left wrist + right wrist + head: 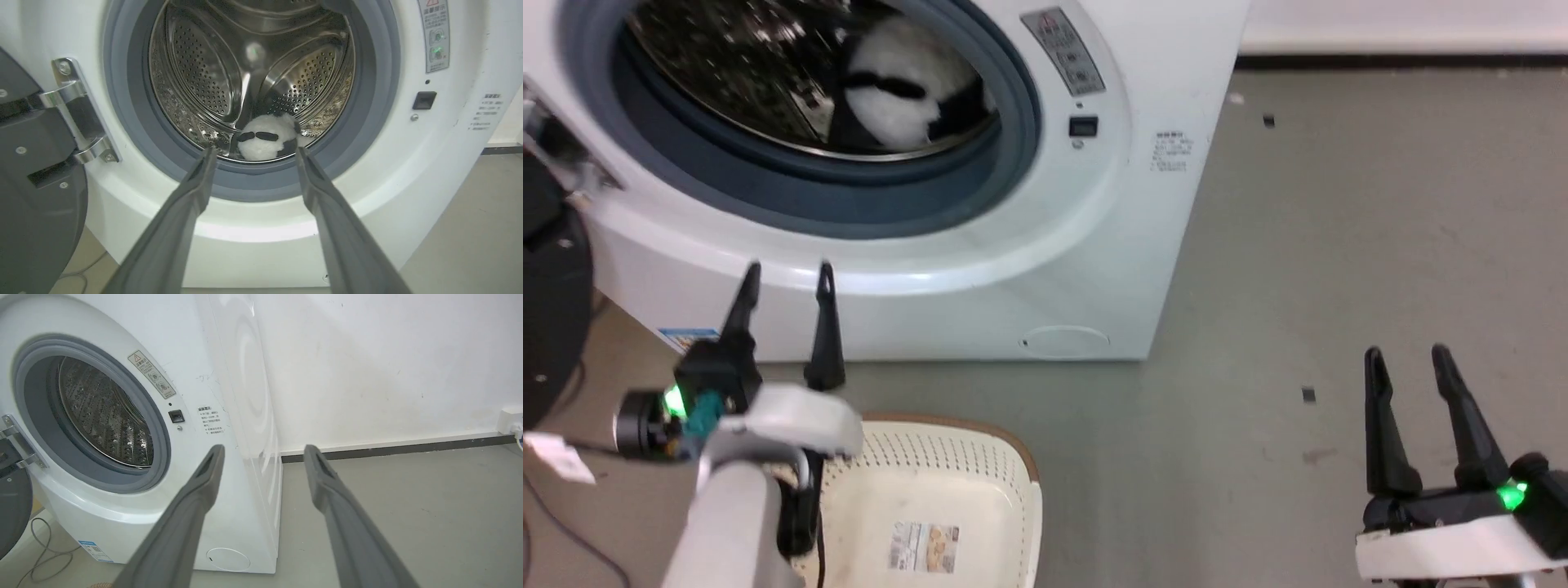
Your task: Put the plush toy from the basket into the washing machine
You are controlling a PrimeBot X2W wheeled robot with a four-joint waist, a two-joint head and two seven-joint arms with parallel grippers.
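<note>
The plush toy (903, 94) lies inside the washing machine (1045, 278), on the bottom of the steel drum (204, 73). It sits just behind the near lip of the grey gasket (122, 134), a little right of the porthole's centre. No part of it is seen overhanging the gasket.

The basket (1013, 465) stands on the floor (1339, 245) in front of the machine. The part of its inside that shows holds only a label sticker (923, 545); its left end is hidden behind the left forearm.

Assessment: the transfer appears complete. Nothing seems left but to draw the arms clear. The task does not ask for the door to be closed.

The left fingers (827, 327) are spread apart with nothing between them. They are outside the porthole, tips just below its lower rim and above the far left end of the basket. The right fingers (1384, 433) are likewise parted and empty, well to the right over bare floor.

Surroundings: the black-framed door (36, 196) is swung open at the left on its metal hinge (77, 110). A cable (45, 547) lies on the floor at the machine's left foot.

Obstructions: nothing stands between the fingers and the opening. The open door is close to the left arm and would likely be struck if that arm moved leftward.
</note>
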